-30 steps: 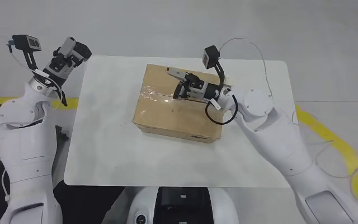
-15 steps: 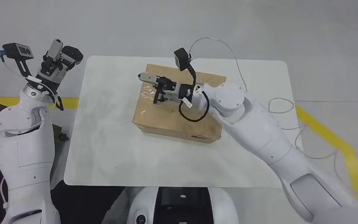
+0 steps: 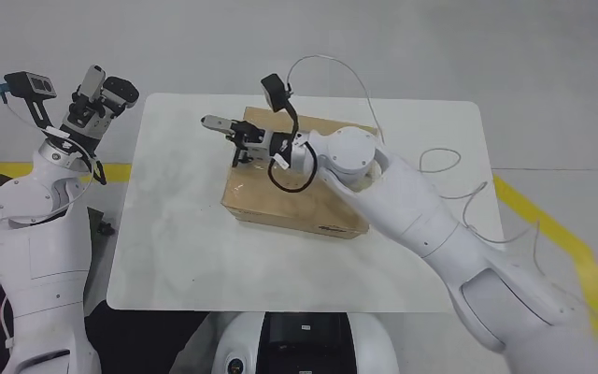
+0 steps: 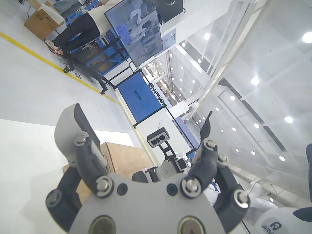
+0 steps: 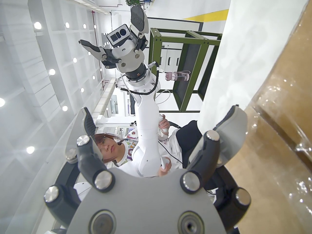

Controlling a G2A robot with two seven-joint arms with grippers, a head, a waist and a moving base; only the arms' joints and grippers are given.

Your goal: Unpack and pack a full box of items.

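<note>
Right now the cardboard box (image 3: 290, 192) is sitting shut near the middle of the white table (image 3: 177, 252), a little toward the far side and turned slightly askew to the table's edges. Clear tape (image 5: 280, 132) is running glossy along the seam of its top flaps.

The right arm is stretching across the top of the box from the right. The right gripper (image 3: 229, 138) is hanging at the box's far-left corner, released, its fingers spread wide and nothing between them. One finger is poking out past the left edge of the box, over bare table, while the other is sitting over the corner of the lid. From the right wrist view that gripper (image 5: 160, 122) is showing one grey fingertip just beside the taped cardboard, and I cannot tell whether it is touching.

The left arm is standing off the table's far-left corner, raised and pointing away from the box. The left gripper (image 3: 105, 86) is also released, its two fingers splayed apart around empty air, well apart from the box.

A yellow floor line (image 3: 537, 224) is showing past the right edge of the table.
</note>
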